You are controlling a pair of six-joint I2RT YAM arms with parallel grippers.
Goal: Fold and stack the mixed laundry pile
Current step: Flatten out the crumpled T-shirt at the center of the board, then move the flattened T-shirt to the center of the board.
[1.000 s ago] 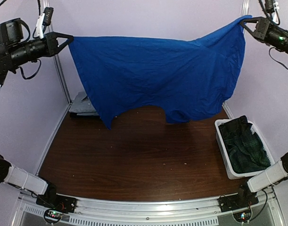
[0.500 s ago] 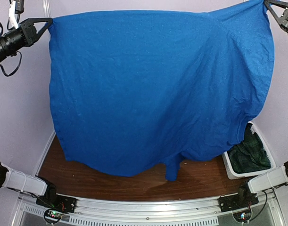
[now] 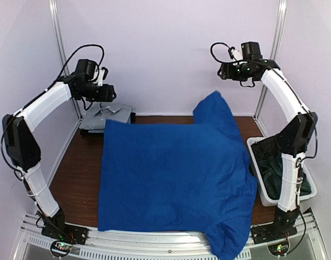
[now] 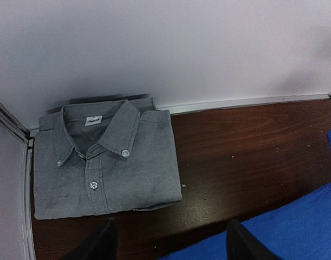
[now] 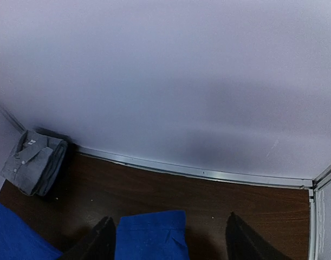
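Both tools [image 3: 107,96] [image 3: 222,70] clear of blue shirt [image 3: 170,173]

Made out no readable word, brand, number or sign in any view. Found only one small white label [image 4: 93,120], sewn inside the collar of the folded grey shirt [image 4: 105,162] lying by the back wall on the dark wooden table [image 4: 235,146]. Bore a line of dark script, too small and too blurred to be read.
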